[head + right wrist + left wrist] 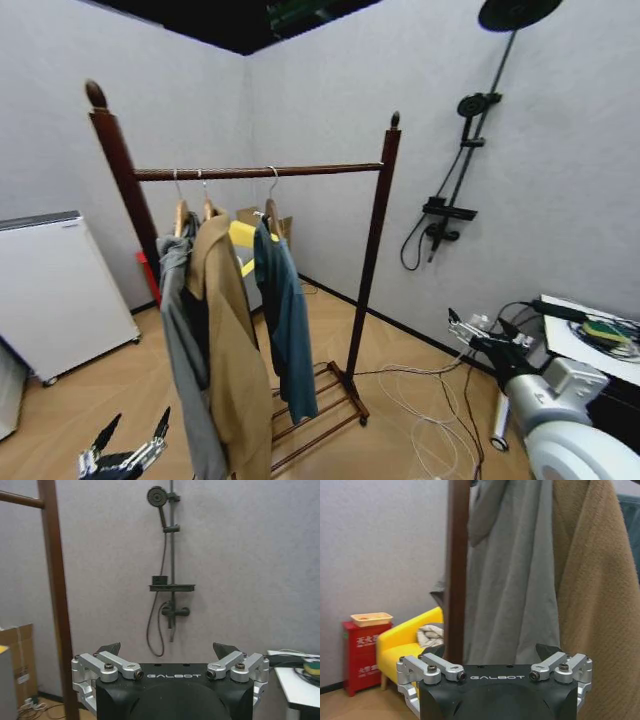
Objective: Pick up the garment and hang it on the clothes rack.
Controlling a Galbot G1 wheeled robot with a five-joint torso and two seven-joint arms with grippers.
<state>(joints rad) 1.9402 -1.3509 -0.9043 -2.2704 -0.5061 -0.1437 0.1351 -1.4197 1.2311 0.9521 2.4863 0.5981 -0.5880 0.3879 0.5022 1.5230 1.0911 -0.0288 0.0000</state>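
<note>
We see the garment, a dark teal-blue jacket, on a wooden hanger whose metal hook sits over the top bar of the clothes rack. It's the rightmost of three items: a grey hooded jacket is farthest left, a long tan coat is in the middle, and the teal one is nearest the rack's right post. Its long axis runs vertical, hem well above the slatted base.

Left gripper sits low, at the bottom of the head view, below and to the left of the hanging clothes, w/ fingers spread and nothing between them. The left wrist view shows the left post, then grey jacket and tan coat straight ahead; only a sliver of teal shows at the frame edge, so the garment is behind those two from that side.

Right gripper is out to the right, near the shower fitting wall, also spread and empty; its wrist cam looks at wall, not at the clothes.

Our read: the teal jacket lies up and between both claws, and the right arm has the clearer line to it, since nothing hangs on that side. The left would have to get past grey and tan first.
</note>
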